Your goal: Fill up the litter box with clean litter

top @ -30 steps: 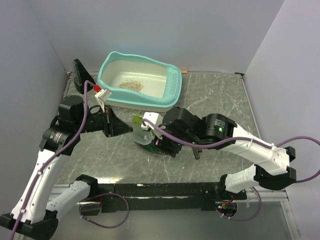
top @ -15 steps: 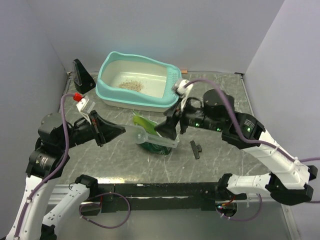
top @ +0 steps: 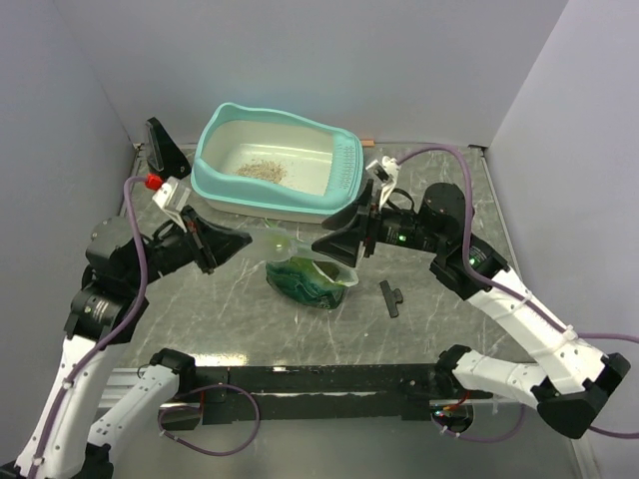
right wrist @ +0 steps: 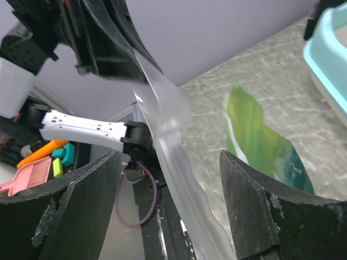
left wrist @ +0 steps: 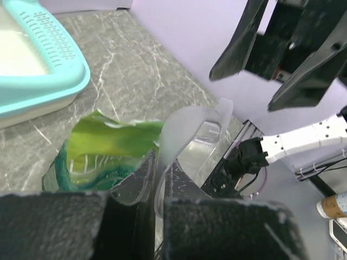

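The litter box (top: 344, 175) stands at the back of the table, with a small patch of clean litter (top: 262, 170) on its cream floor. My left gripper (top: 238, 240) is shut on the bowl end of a translucent scoop (top: 278, 242), held above the green pouch (top: 310, 281). The left wrist view shows the scoop (left wrist: 190, 132) pinched in my left gripper (left wrist: 160, 174), the pouch (left wrist: 111, 146) below it and the litter box (left wrist: 54, 65) at upper left. My right gripper (top: 337, 242) faces the scoop and is open. In the right wrist view the scoop (right wrist: 171, 157) runs through the right gripper's (right wrist: 173, 216) gap, touching neither finger.
A small black clip-like piece (top: 391, 297) lies on the marble table right of the pouch. A black wedge-shaped object (top: 160, 148) stands at the back left beside the litter box. Grey walls close in the left, back and right sides.
My right gripper opened, rose off the pouch and moved toward the back of the table. My left gripper lifted the scoop up and toward the litter box.
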`<state>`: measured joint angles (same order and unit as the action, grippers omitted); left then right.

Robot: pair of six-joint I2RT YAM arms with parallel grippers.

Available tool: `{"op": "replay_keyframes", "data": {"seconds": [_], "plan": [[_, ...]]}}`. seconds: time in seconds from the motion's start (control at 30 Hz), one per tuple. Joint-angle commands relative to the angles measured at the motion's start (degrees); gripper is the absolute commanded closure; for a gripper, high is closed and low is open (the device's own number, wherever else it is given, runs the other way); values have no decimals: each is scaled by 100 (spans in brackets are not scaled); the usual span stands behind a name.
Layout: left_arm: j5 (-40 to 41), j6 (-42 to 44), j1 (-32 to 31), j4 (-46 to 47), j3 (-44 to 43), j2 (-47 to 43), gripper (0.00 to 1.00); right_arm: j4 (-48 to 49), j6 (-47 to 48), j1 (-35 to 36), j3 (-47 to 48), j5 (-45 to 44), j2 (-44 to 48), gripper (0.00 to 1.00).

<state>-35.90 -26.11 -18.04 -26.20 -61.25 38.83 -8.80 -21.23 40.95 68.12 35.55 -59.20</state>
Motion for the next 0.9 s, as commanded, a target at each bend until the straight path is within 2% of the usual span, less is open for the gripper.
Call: {"op": "replay_keyframes", "data": {"seconds": [0.0, 0.2, 0.43, 0.63, 0.87], "plan": [[-162, -298, 3, 940, 87, 309, 99, 1274, -434, -473, -570, 654, 557, 20], [-382, -307, 116, 1239, 114, 538, 99, 1898, -706, -965, -1300, 892, 892, 21], [-1154, -570, 801, 1538, 342, 495, 99, 2627, -891, -1247, -1845, 954, 919, 20], [-1998, -1053, 1364, 2144, 693, 441, 99, 3093, -1005, -1326, -2144, 971, 770, 20], [-2307, -1327, 1558, 2558, 957, 441, 99, 3604, -1190, -1335, -2250, 1226, 576, 21]]}}
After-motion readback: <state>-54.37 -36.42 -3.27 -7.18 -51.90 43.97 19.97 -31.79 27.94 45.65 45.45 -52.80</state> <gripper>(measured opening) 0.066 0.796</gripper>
